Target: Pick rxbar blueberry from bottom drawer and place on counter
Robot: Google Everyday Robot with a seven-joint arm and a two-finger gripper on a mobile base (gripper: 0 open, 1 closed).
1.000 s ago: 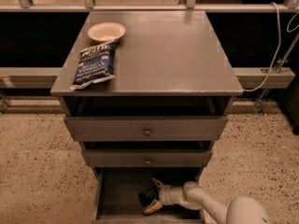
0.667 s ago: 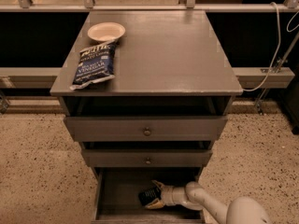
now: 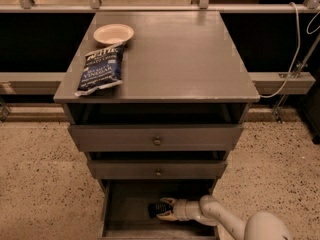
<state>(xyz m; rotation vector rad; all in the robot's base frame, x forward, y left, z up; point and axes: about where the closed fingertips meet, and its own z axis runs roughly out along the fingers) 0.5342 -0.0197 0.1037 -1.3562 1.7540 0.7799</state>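
Observation:
The rxbar blueberry [image 3: 155, 209] is a small dark bar lying on the floor of the open bottom drawer [image 3: 125, 209], near its middle. My gripper [image 3: 163, 209] reaches into that drawer from the right, low over the floor, and its tip is right at the bar's right end. The white arm [image 3: 210, 211] trails off to the lower right. The counter [image 3: 185, 49] is the wide grey-brown top of the cabinet, well above the gripper.
A large blue chip bag [image 3: 101, 69] and a pale bowl [image 3: 113, 33] sit on the counter's left side. Two shallower knobbed drawers [image 3: 157, 140] are partly pulled out and overhang the bottom drawer. Speckled floor lies on both sides of the cabinet.
My gripper has moved slightly down and closed in on the bar, which now sits between its tips. The rest of the scene is unchanged.

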